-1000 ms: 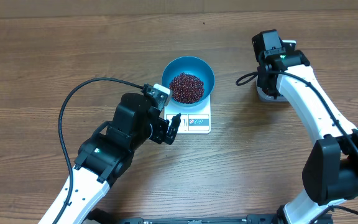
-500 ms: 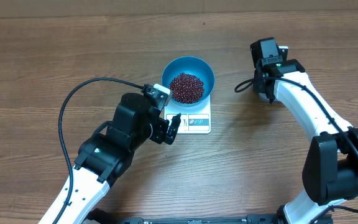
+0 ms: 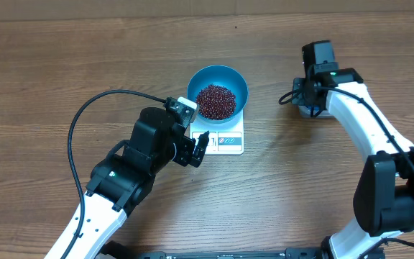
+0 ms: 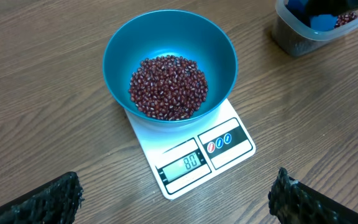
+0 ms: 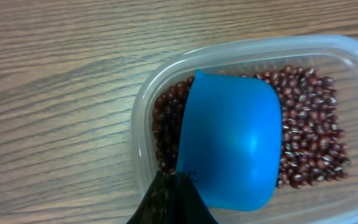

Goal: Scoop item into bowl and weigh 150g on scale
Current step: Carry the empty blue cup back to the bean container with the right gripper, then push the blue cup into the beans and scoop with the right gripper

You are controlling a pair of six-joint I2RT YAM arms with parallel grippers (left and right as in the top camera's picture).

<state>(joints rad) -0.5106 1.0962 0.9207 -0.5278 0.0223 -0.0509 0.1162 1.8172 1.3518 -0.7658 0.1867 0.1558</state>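
Note:
The bright blue bowl [image 3: 236, 83] stands on the white scale [image 3: 225, 141] with a heap of red-brown beans [image 3: 215, 101] inside. In the left wrist view the bowl [image 4: 120, 56], the beans [image 4: 168, 87] and the scale [image 4: 232, 140] lie ahead, and the display reads 80. My left gripper [image 3: 197, 150] hovers open by the scale's front left corner, its fingers [image 4: 55, 199] wide apart and holding nothing. My right gripper [image 5: 176, 190] is shut on the handle of a small blue scoop [image 5: 232, 146]. The scoop sits in the clear tub [image 5: 140, 124], over more beans [image 5: 309, 137].
The tub [image 3: 313, 111] is at the right, mostly hidden under my right wrist, and it shows at the top right of the left wrist view [image 4: 297, 40]. A black cable [image 3: 92, 108] loops left of the left arm. Bare wood table surrounds the scale.
My right wrist shifted slightly left, then back right over the tub. The left arm, bowl and scale have not moved.

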